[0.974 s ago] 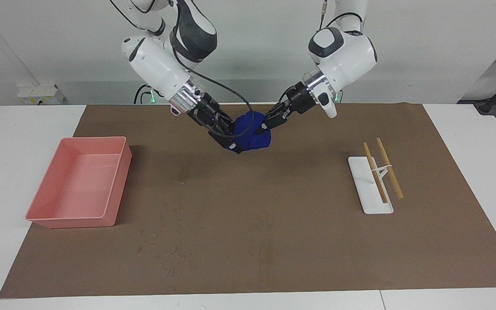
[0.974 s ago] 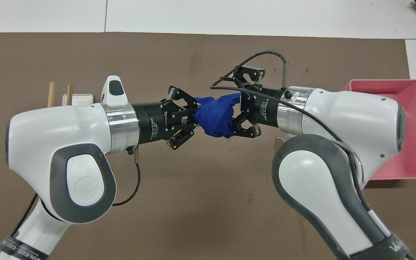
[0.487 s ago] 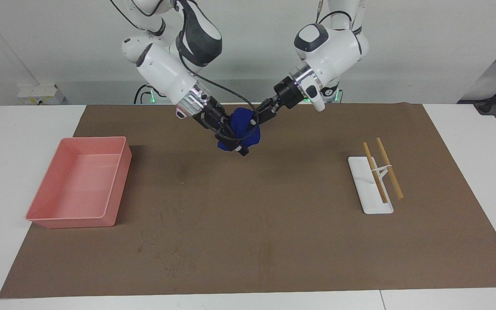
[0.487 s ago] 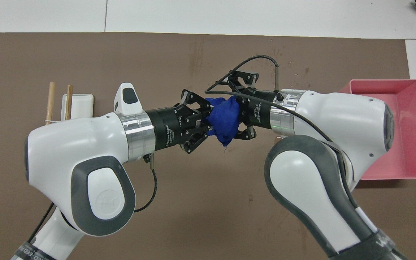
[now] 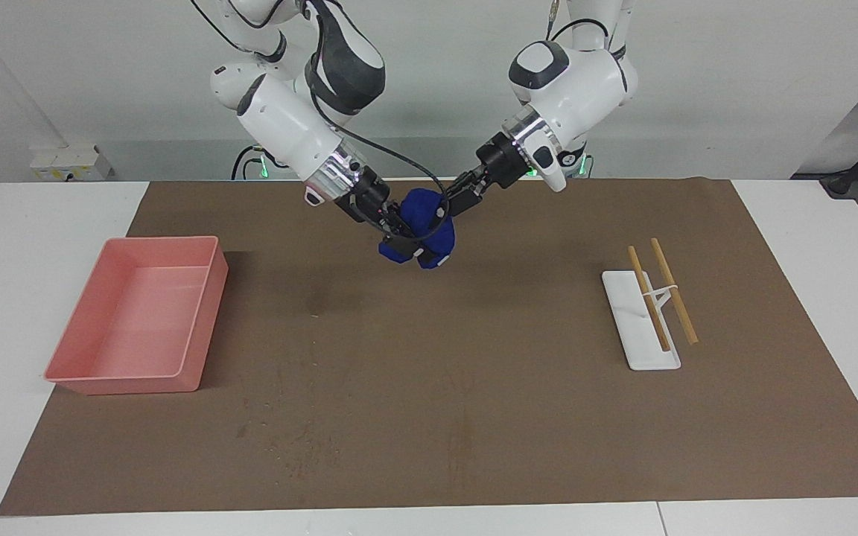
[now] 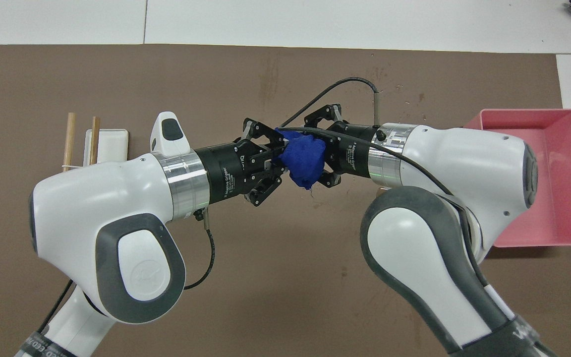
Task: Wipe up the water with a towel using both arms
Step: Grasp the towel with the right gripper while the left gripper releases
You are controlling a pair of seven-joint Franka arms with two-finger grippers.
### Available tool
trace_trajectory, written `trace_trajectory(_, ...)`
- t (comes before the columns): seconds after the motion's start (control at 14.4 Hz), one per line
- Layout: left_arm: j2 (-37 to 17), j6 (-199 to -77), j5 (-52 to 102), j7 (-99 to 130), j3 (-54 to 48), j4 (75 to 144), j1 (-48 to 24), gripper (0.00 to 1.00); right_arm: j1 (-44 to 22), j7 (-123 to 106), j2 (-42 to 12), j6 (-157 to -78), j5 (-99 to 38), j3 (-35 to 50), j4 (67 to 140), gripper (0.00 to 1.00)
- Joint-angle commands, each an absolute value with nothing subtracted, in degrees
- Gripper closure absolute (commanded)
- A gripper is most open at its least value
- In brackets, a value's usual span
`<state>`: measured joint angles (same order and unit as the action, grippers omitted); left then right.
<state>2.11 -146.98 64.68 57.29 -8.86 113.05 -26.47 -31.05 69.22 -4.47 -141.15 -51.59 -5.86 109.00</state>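
Both end effectors pinch the bunched towel [image 5: 420,229] [image 6: 304,159] mid-air over the brown mat [image 5: 474,387]: left end effector [image 5: 447,208] [image 6: 281,157], right end effector [image 5: 408,243] [image 6: 326,159].

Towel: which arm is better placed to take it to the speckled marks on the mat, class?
Probably the right: left gripper and right gripper both reach the towel, but the marks lie toward the right arm's end, where the pink tray sits.

One camera faces the robots; another looks down above them.
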Motion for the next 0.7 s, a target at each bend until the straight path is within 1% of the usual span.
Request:
trace_trajectory(0.0,2.7,-149.9,66.5,57.8,-8.3,113.8,-28.4,1.00,-31.6,67.4,-4.7,-141.8,-53.2,-5.8,108.6,1.00)
trace_trajectory(0.14,2.7,-149.9,66.5,57.5,-8.2,113.7,-28.3,1.00,-31.6,67.4,-4.7,-141.8,-53.2,-5.8,108.6,1.00)
trace_trajectory(0.21,2.6,-149.9,66.4,57.5,-8.2,113.5,-28.3,0.82,-31.6,67.3,-4.7,-141.8,-53.2,-5.8,108.6,1.00)
trace_trajectory(0.28,2.5,-149.9,66.2,57.9,-8.2,113.4,-28.3,0.22,-31.6,67.2,-4.7,-141.8,-53.2,-5.8,108.6,1.00)
trace_trajectory(0.35,2.5,-149.8,65.8,58.0,-8.1,113.3,-28.2,0.00,-31.6,67.2,-4.7,-141.6,-53.1,-5.8,108.6,1.00)
trace_trajectory(0.49,2.5,-149.3,64.6,57.5,-7.9,113.4,-27.5,0.00,-31.6,66.4,-4.7,-140.6,-52.8,-5.8,108.5,1.00)
trace_trajectory(0.63,2.5,-148.8,58.0,57.4,-7.8,113.3,-25.8,0.00,-31.3,64.6,-4.5,-138.7,-52.1,-5.9,108.5,1.00)
